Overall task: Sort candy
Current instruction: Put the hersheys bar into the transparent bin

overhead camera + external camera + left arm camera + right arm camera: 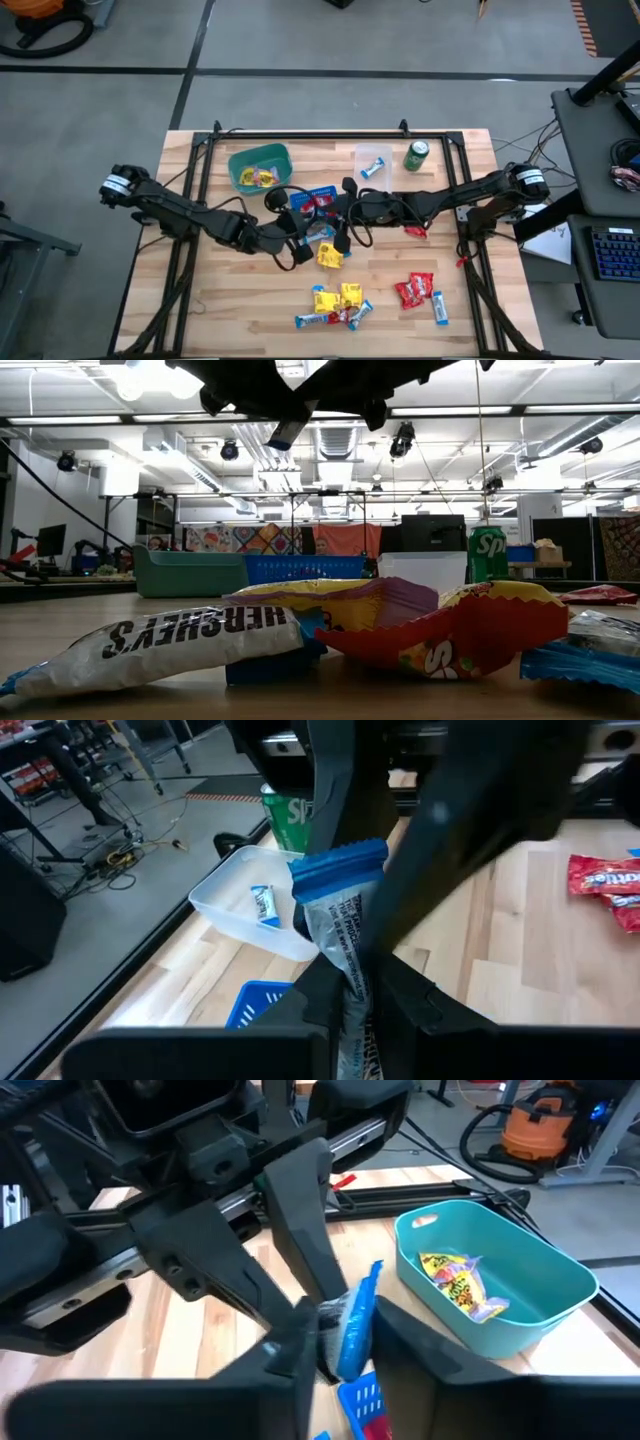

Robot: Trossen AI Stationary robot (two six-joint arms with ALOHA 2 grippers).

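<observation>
My left gripper point(355, 995) and my right gripper point(345, 1330) meet tip to tip above the middle of the table point(322, 232), just in front of the blue basket point(315, 198). Both are shut on one blue-and-white candy bar point(340, 920). A yellow candy point(330, 256) lies on the table below them. More candy lies near the table's near edge: a mixed yellow, red and blue heap point(338, 305) and red packs with a blue bar point(420, 293). The green basket point(495, 1285) holds yellow candy, and the clear tub point(250, 905) holds one blue bar. My left gripper pinches the candy bar between its two fingers at the silver part of the wrapper point(352, 970). The bar's blue crimped end point(338, 868) sticks out past the fingertips, and the bar is lifted clear of the table. My right gripper has the same bar edge-on between its two fingers at the blue wrapper point(355, 1325), coming from the table's right, opposite the left gripper. The bar is off the table.
A green drink can point(416, 155) stands at the far right beside the clear tub point(372, 160). The green basket point(260, 166) sits far left of centre. A black frame point(300, 133) runs along the table's far edge and sides. In the low view, candy bags point(200, 645) crowd the foreground.
</observation>
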